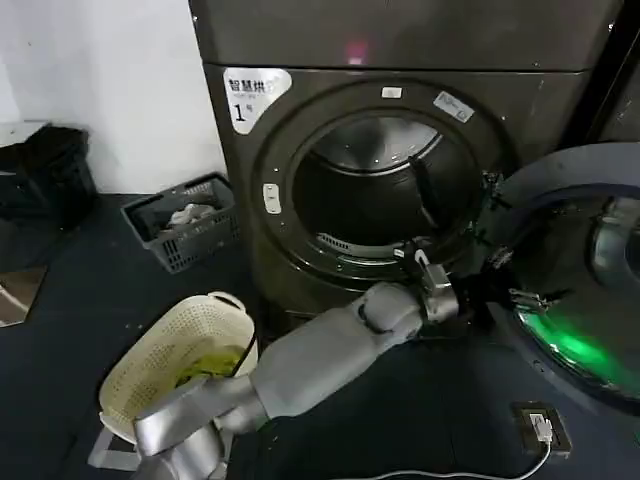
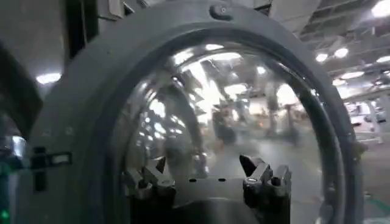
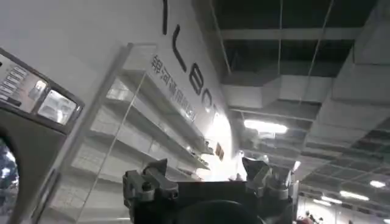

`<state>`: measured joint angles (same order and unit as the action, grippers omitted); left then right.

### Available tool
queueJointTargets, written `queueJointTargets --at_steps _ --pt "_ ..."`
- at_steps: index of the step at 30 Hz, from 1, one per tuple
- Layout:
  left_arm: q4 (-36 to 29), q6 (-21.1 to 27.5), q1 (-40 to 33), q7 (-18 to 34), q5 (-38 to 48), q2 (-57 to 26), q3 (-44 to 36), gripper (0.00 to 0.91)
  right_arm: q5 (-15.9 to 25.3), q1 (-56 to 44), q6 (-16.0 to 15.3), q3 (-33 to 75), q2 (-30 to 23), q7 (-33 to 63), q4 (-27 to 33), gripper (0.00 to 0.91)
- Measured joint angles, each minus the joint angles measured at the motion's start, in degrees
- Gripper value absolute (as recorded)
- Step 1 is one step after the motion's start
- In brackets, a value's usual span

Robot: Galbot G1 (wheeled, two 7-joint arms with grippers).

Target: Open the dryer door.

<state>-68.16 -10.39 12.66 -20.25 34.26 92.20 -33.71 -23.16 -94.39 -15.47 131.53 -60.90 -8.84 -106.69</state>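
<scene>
The dryer door (image 1: 560, 190) stands swung out to the right of the machine, its dark grey back and bulging glass turned toward me. The round drum opening (image 1: 385, 190) lies uncovered. My left arm reaches across from the lower left, and my left gripper (image 1: 505, 280) sits at the door's near edge. In the left wrist view the left gripper (image 2: 204, 173) is open, fingers spread apart and holding nothing, close in front of the dryer door (image 2: 79, 91) and its glass. My right gripper (image 3: 204, 173) is open and empty, pointing up toward a ceiling and wall shelves.
A cream laundry basket (image 1: 180, 360) stands on the dark floor at the lower left. A grey crate (image 1: 185, 220) with cloth sits by the white wall. A small box with a cable (image 1: 540, 428) lies on the floor under the door. A green glow shows on the door's lower part.
</scene>
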Motion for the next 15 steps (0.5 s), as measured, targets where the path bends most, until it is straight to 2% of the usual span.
queueJointTargets --at_steps 5,15 --pt "-0.4 -1.6 0.4 1.0 -1.4 0.0 0.5 0.907 0.0 0.0 0.1 -0.2 0.0 -0.1 0.0 0.907" --pt "-6.8 -7.1 1.1 4.0 4.8 -6.5 0.5 0.907 0.1 0.7 0.1 0.1 0.7 0.0 0.3 0.907"
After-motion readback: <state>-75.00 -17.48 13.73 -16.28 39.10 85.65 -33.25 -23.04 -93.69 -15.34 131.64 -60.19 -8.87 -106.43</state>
